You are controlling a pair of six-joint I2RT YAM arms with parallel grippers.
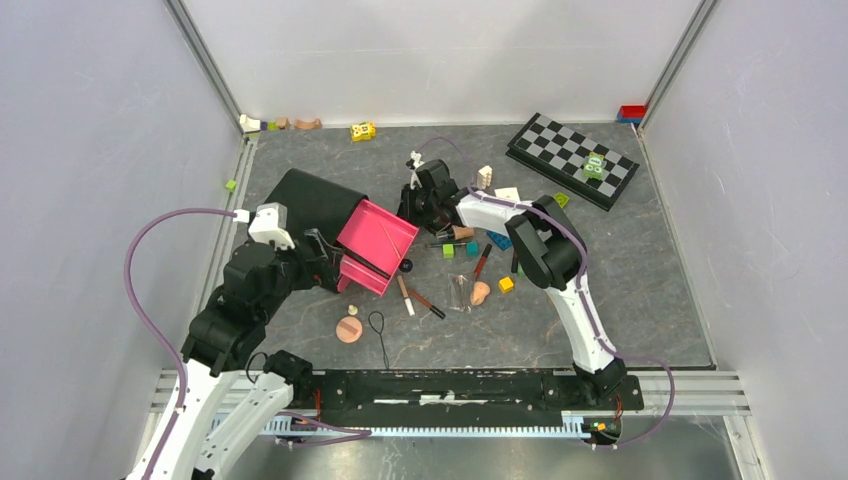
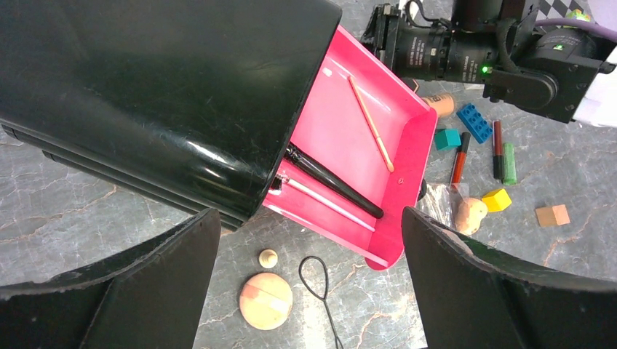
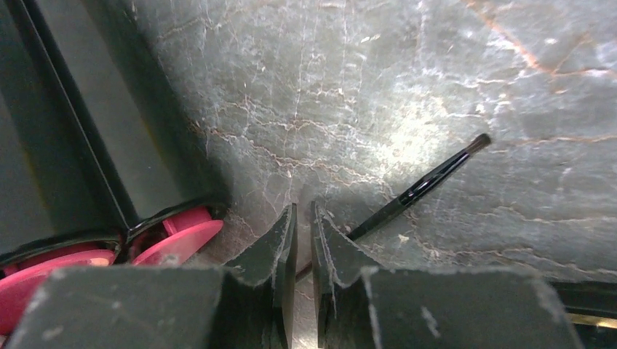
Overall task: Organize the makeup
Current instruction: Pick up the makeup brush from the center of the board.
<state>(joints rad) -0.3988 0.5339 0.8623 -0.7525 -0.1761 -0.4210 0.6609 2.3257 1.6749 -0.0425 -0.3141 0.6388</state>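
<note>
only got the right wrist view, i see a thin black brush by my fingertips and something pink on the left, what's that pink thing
Observer: It's a pink tray sticking out of a black case that lies on the table.
Operator: anything in it already
Observer: Yes, a black brush, a thin white stick and a tan stick lie in it.
Operator: ok and where's the left arm
Observer: The left gripper hangs over the tray's near end, jaws wide open, holding nothing.
</note>
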